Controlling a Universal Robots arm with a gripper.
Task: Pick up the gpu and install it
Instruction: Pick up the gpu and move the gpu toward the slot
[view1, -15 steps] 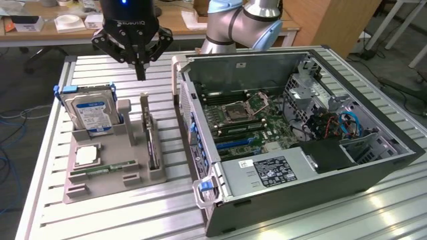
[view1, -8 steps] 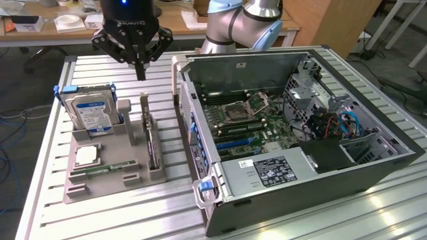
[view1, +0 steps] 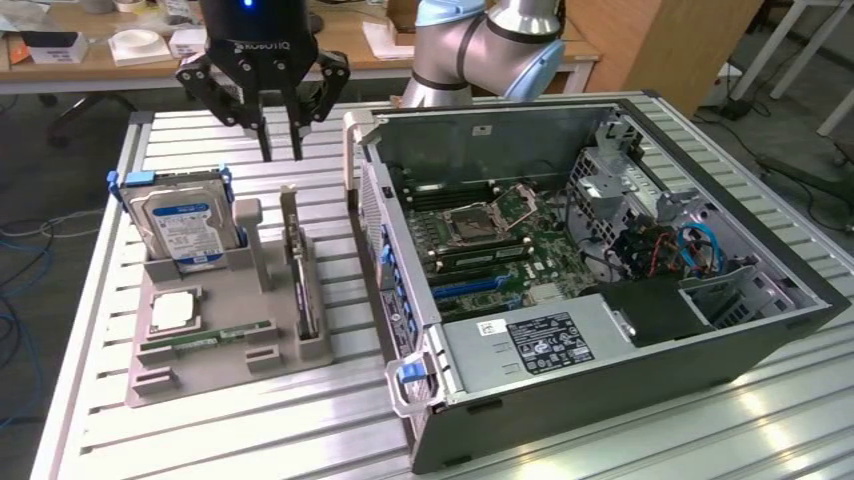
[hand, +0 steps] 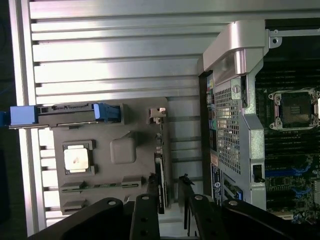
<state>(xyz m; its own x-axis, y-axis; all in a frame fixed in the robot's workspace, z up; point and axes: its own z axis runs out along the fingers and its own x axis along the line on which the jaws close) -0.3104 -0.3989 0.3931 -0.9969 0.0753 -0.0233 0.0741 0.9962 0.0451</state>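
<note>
The gpu (view1: 304, 285) is a thin dark card standing on edge in a slot of the grey holder tray (view1: 254, 300), to the exterior view's left of the open computer case (view1: 747, 330). My gripper (view1: 282, 150) hangs above the far end of the tray, well clear of the card. Its two black fingers stand a little apart with nothing between them. In the wrist view the gpu (hand: 161, 182) shows edge-on below, in line with the gap of my gripper (hand: 169, 176). The motherboard (view1: 494, 250) lies exposed inside the case.
The tray also carries an upright blue-labelled hard drive (view1: 187, 225), a processor chip (view1: 174, 312) and a green memory stick (view1: 207, 340). The case wall (view1: 380, 200) rises close beside the gpu slot. A slatted aluminium table (view1: 267, 430) bears everything.
</note>
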